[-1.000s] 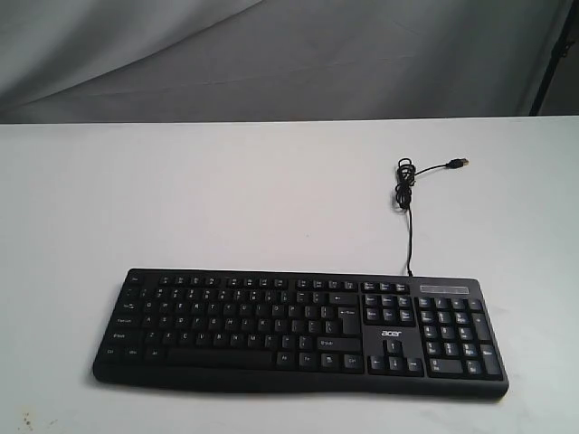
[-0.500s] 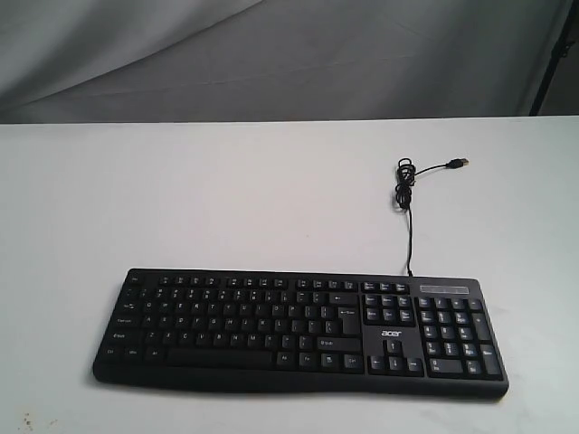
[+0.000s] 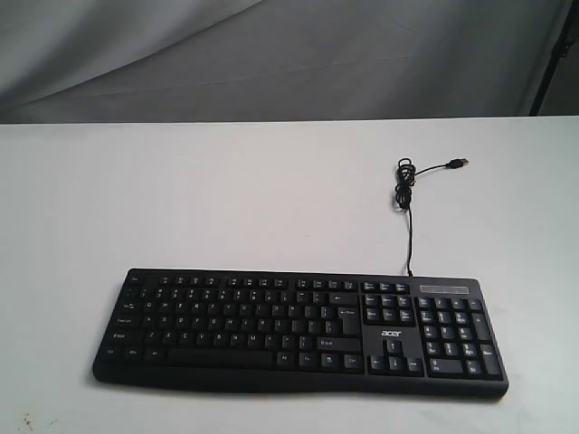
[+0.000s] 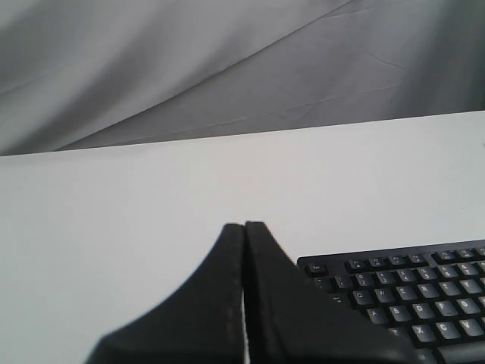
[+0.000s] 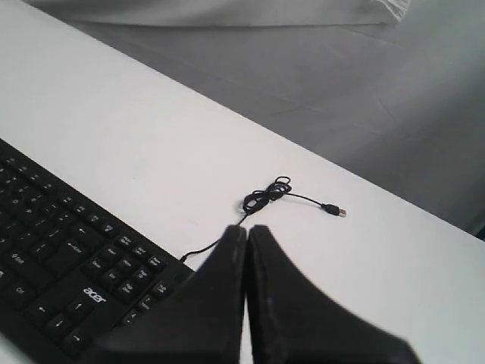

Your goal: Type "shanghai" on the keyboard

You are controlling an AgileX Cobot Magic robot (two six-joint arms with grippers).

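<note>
- A wide black plastic keyboard [image 3: 298, 330] was laid flat on a white table [image 3: 226, 199].
- The black left gripper [image 4: 244, 227] and right gripper [image 5: 247, 229] were pressed closed, seemingly empty.

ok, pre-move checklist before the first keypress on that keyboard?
1. Keyboard flat on the table: ok.
2. Left gripper closed for poking: ok, fingers together.
3. Right gripper closed: ok, fingers together.
4. Keys free of clutter: ok; the USB cable lies behind the keyboard, off the keys.
5. A tip above the letter keys: not ok; neither arm appears in the exterior view.
6. Letter legends readable for aiming: cannot tell, too small and blurred.
</note>
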